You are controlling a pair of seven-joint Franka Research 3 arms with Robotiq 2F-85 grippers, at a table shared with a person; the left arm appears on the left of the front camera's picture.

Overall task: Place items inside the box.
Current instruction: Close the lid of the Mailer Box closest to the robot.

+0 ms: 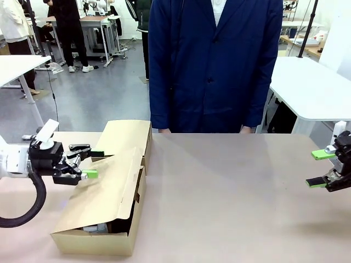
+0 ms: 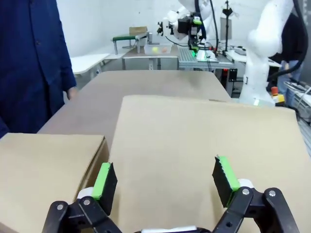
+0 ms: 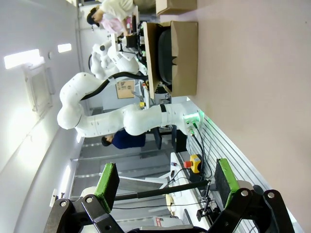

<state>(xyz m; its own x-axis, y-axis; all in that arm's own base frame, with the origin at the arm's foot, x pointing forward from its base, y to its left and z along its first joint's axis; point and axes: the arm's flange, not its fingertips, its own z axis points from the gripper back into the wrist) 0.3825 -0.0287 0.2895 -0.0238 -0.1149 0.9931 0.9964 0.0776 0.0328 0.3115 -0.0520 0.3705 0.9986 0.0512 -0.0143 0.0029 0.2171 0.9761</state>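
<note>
Front view: cardboard box (image 1: 109,216) lying at about 7 o'clock on the brown table (image 1: 230,197), long side running away toward the person (image 1: 211,60) in a dark blue coat at 12 o'clock. One big flap (image 1: 104,189) folded down over most of the opening, a second flap (image 1: 126,137) lying flat at the far end. Only a narrow dark gap left open at the near end, with something pale and something dark just visible inside; cannot tell which items. Nothing of the stationery lying out on the table.

Left gripper (image 1: 92,164) at 9 o'clock, held level just over the slanted flap, jaws released and parted with nothing between them; lower green pad close to the cardboard, contact not clear. Left wrist view: same gripper (image 2: 163,180) with both green fingertips (image 2: 103,180) spread wide above the flat cardboard flap (image 2: 204,145), the table (image 2: 146,85) beyond at 12 o'clock and the person's blue sleeve (image 2: 29,63) at 10 o'clock.

Right gripper (image 1: 321,169) at 3 o'clock near the table edge, well apart from the box, jaws released, spread wide and empty. Right wrist view, rolled sideways: that gripper (image 3: 165,182) open at 6 o'clock, the box (image 3: 177,56) far off at 12 o'clock with its dark opening facing over.
</note>
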